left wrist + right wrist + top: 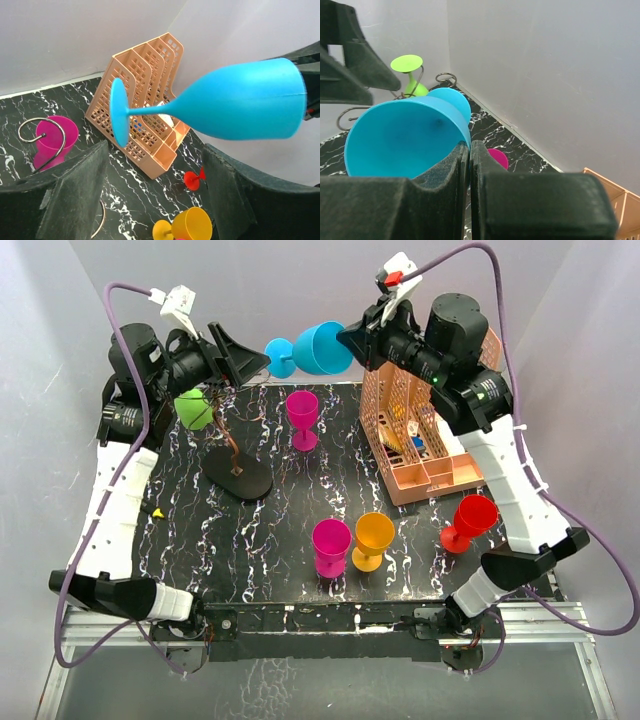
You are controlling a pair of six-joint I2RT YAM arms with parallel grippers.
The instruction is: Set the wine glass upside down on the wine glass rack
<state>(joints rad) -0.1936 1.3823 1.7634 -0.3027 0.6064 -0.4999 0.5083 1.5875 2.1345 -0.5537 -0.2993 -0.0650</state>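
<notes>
A blue wine glass (pixel 312 348) lies on its side in the air over the table's far edge. My right gripper (pixel 357 339) is shut on its rim; the right wrist view shows the fingers (pixel 469 147) pinching the rim of the bowl (pixel 400 135). My left gripper (pixel 238 362) is open and empty, just left of the glass's foot (pixel 119 112); the bowl (pixel 240 102) shows beyond its fingers (pixel 75 195). The wine glass rack (pixel 240 478) stands at the left, below my left gripper. A green glass (pixel 195 410) hangs upside down on it.
A peach slotted organizer (pixel 425 445) stands at the back right under my right arm. A magenta glass (pixel 302 418) stands mid-back. Another magenta glass (pixel 331 546), an orange one (pixel 372 539) and a red one (pixel 470 521) stand near the front.
</notes>
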